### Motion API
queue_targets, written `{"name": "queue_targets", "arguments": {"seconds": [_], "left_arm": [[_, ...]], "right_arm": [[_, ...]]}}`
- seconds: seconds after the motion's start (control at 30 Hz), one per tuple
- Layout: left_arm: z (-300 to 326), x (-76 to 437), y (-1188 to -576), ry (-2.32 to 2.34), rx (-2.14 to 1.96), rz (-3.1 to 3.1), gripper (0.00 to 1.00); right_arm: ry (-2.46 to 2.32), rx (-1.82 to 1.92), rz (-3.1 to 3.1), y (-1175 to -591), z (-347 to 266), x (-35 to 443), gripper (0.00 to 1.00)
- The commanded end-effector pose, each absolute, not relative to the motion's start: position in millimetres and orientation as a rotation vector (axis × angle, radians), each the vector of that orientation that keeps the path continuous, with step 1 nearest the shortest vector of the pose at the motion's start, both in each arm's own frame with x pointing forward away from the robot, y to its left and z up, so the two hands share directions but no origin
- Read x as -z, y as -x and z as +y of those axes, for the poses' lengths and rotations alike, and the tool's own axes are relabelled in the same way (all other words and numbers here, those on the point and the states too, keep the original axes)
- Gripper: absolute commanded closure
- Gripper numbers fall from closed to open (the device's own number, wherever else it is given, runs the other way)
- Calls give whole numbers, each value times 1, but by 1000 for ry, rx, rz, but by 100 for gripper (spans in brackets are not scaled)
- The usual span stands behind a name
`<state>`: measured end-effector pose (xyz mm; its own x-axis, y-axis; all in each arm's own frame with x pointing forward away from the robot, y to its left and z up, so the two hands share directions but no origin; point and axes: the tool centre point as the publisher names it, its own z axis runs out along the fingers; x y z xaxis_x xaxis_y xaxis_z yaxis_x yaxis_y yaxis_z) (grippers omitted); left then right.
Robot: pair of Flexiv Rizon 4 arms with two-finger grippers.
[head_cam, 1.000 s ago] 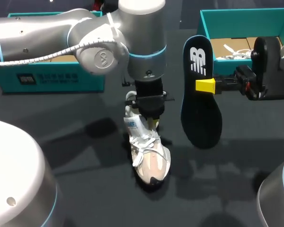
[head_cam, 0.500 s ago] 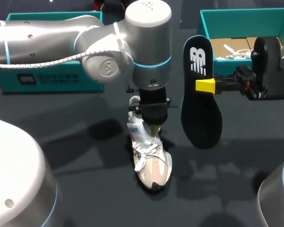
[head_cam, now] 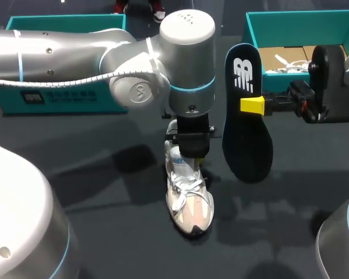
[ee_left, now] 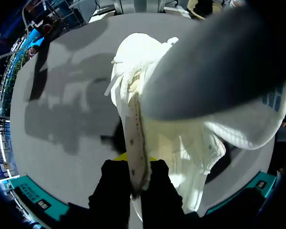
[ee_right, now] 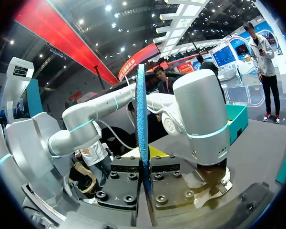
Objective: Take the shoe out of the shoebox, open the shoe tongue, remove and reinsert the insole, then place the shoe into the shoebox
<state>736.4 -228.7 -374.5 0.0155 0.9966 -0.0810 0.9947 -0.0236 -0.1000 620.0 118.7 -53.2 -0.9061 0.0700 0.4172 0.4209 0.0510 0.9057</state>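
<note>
Dark desk [head_cam: 104,192] carries the teal shoebox [head_cam: 291,29] beyond the right tool [ee_right: 144,160]. The white shoe [head_cam: 190,200] stands under the left tool [ee_left: 133,183], which is pinched on a thin flap of its soft upper. The right tool is pressed onto the dark insole [head_cam: 247,145] at mid-length and holds it upright; light and floppy, it probably steers best from that waist.

No text can be read.

Insole [head_cam: 248,136]: one large white logo [head_cam: 242,73] near the heel end.

Shoebox [head_cam: 75,93] at the left: dark label [head_cam: 32,96] on the front wall, with white print too small to read.

Shoe [head_cam: 190,200]: small blue tag [head_cam: 177,158] on the tongue, illegible.
</note>
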Motion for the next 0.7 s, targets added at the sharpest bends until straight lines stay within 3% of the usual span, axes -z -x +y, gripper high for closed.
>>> {"name": "queue_targets", "arguments": {"seconds": [0.03, 0.13, 0.17, 0.2, 0.27, 0.37, 0.7], "left_arm": [[-232, 381, -735, 2252, -195, -2179, 100], [-234, 382, -735, 2263, -204, -2175, 100], [-234, 382, -736, 2264, -210, -2174, 93], [-234, 381, -736, 2264, -219, -2179, 60], [-233, 378, -737, 2263, -241, -2196, 42], [-230, 362, -742, 2263, -280, -2268, 0], [-216, 253, -766, 2323, -776, -2585, 0]], "right_arm": [[500, 1936, -2070, -621, 120, 54, 100], [500, 1936, -2070, -621, 120, 54, 100], [500, 1936, -2070, -621, 120, 54, 100], [500, 1936, -2070, -621, 120, 54, 100], [500, 1936, -2070, -621, 120, 54, 100], [500, 1936, -2070, -621, 120, 54, 100], [500, 1936, -2070, -621, 120, 54, 100]]}}
